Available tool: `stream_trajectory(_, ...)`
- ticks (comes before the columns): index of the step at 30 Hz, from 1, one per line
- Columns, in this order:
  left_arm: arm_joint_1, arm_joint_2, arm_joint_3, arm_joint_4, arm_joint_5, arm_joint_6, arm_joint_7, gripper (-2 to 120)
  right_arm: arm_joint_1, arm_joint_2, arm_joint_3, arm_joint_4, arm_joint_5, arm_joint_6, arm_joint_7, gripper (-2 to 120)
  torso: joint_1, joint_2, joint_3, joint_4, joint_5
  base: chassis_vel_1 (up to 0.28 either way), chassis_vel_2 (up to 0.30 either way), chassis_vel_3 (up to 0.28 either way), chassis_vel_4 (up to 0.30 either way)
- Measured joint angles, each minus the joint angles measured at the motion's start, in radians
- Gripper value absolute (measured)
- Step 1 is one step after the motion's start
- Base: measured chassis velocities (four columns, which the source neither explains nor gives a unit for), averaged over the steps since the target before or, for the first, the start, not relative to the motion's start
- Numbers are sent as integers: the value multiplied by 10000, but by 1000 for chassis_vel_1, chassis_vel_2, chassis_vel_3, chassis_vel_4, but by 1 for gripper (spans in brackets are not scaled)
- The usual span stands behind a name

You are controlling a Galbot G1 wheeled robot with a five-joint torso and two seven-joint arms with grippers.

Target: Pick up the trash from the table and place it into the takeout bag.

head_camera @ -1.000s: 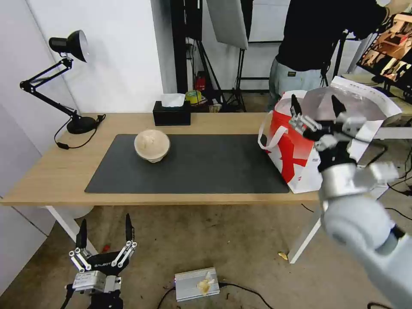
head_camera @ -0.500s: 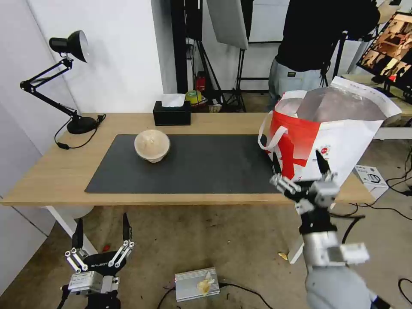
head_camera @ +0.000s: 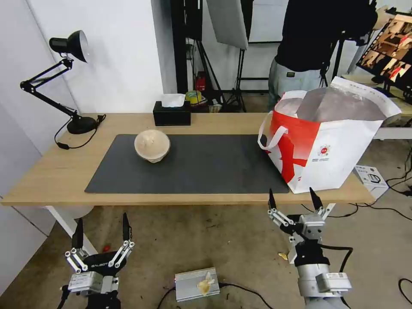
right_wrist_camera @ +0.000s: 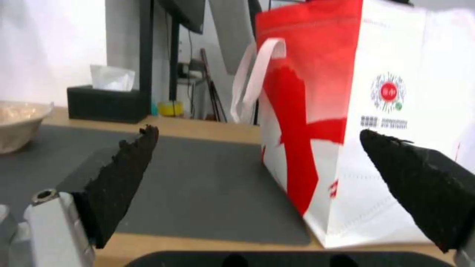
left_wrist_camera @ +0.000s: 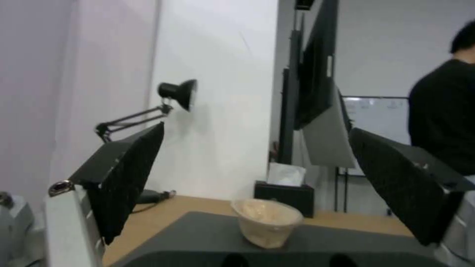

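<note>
1. Trash on the long light-wood table [head_camera: 51, 180] is one round beige open bowl [head_camera: 152, 145], sitting on the left part of the large dark grey rectangular mat [head_camera: 206, 165], well apart from the big white-and-red takeout bag with silver foil lining [head_camera: 330, 141] at the table's right end.
2. My left gripper [head_camera: 102, 227] is in front of the table's front edge, higher than the table top, fingers spread and empty; my right gripper [head_camera: 292, 201] is likewise raised, open and empty, just in front of the bag.
3. I judge the left arm better placed: I would move forward over the table and lower first, then close on the bowl's sides, keeping it level.
4. Beyond the bowl, the black tissue box [head_camera: 171, 112] and the black desk lamp [head_camera: 64, 81] stand clear of that path.
</note>
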Motion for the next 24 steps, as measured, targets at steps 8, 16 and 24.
stream_trajectory(8,3,2,-6,-52,47,-1,-148,100,-237,-13,-85,22,266,-192,-14,100,0,0,0,0,0,0,0,0,0)
stream_trajectory(16,11,1,11,-51,53,-3,-148,100,-338,21,-238,-17,285,-242,-12,100,0,0,0,1,0,0,0,0,0)
stream_trajectory(24,-3,0,-3,-44,54,-3,-148,100,-316,49,-273,-35,290,-245,-19,100,0,0,0,0,0,0,0,0,0)
